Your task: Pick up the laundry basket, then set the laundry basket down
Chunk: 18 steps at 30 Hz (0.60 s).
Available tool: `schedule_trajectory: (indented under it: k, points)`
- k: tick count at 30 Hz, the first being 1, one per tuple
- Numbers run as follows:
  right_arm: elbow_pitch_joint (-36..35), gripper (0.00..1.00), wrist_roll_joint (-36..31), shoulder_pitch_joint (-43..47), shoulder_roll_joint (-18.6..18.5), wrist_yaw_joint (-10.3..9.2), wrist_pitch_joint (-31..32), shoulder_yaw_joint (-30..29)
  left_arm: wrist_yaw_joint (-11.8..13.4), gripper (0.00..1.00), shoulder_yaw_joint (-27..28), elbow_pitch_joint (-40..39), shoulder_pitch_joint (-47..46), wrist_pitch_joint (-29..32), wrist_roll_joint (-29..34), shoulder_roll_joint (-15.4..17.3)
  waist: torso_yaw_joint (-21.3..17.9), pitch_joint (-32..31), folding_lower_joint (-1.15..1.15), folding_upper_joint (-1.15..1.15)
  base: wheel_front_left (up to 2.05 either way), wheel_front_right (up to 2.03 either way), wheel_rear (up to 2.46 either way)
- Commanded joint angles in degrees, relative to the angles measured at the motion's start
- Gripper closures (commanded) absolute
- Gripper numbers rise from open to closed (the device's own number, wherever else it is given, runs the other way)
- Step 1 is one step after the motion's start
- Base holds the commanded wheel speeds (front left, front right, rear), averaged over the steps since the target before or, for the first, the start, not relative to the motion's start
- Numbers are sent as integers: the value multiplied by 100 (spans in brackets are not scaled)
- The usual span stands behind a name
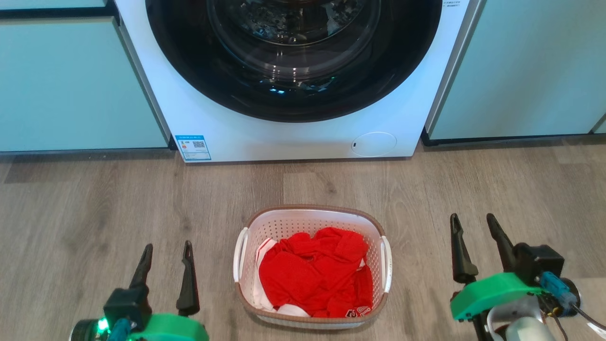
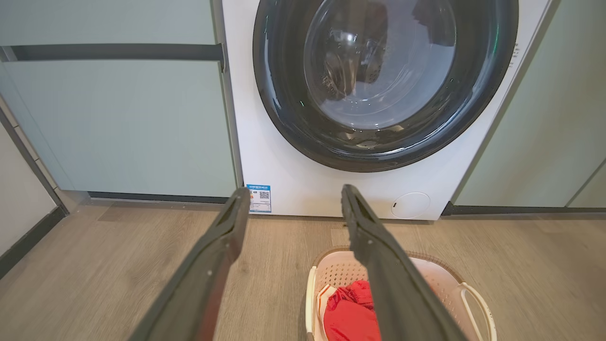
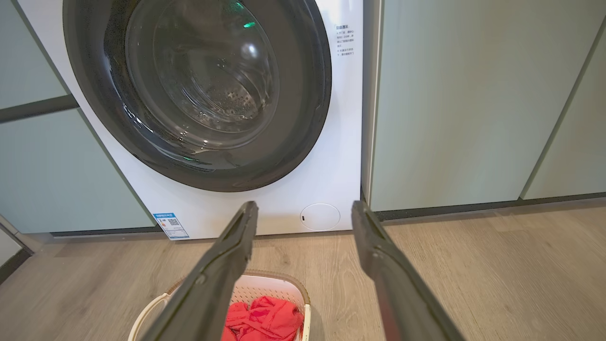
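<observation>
Laundry basket (image 1: 307, 208) between left gripper (image 1: 168, 244), right gripper (image 1: 472, 216); both spread, well clear.

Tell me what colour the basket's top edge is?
Brown, with a woven look. The laundry basket rim shows best in the head view.

Your laundry basket (image 1: 307, 222) stands upright on the floor (image 1: 94, 203) at 6 o'clock in the head view: white perforated walls, brown rim, red and white clothing (image 1: 312, 274) inside.

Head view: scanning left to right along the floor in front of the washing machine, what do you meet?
First the left gripper, fingers apart → laundry basket holding red clothing → right gripper, fingers apart.
</observation>
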Motion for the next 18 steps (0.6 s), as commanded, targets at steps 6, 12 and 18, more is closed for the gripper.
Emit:
schedule_trajectory:
  k: [6,12,18]
  points:
    - [307,100,73,75,17,0,21,8,-9,100,-49,335,32,9,-75,-1,0,5,0,0,0,0,0]
    - [301,100,478,41,-9,2,100,-15,-55,100,-6,349,-38,85,-511,25,-4,5,0,0,0,0,0]
    - [304,100,874,0,-32,4,178,-40,-114,100,36,394,-121,164,-938,47,-7,4,0,0,0,0,0]
